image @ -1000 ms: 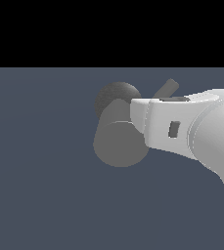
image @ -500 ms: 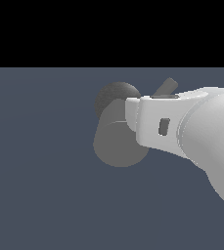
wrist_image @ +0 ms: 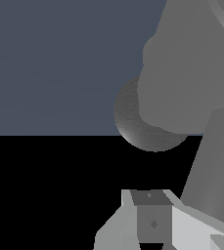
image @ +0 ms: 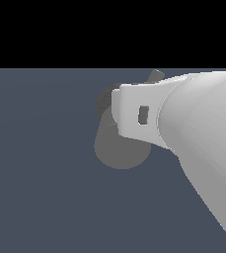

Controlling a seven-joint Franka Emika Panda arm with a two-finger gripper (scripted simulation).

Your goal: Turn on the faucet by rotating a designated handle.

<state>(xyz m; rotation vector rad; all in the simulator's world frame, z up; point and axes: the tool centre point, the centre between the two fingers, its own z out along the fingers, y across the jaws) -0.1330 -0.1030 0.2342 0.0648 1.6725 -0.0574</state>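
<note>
Thick matte grey cylindrical faucet (image: pixel 119 150) on the flat blue-grey floor (image: pixel 40 163), round end face toward the exterior camera, darker rounded base (image: pixel 104 99) behind. White robot gripper (image: pixel 115 106) pressed across the cylinder's upper side, covering most of it. Thin grey handle rod (image: pixel 155 75) poking out just above the gripper. Fingers apart or together: cannot tell.

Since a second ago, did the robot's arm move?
Yes. In the exterior view the arm has pushed toward that view's left, now covering more of the grey faucet, whose body stayed put.
</note>
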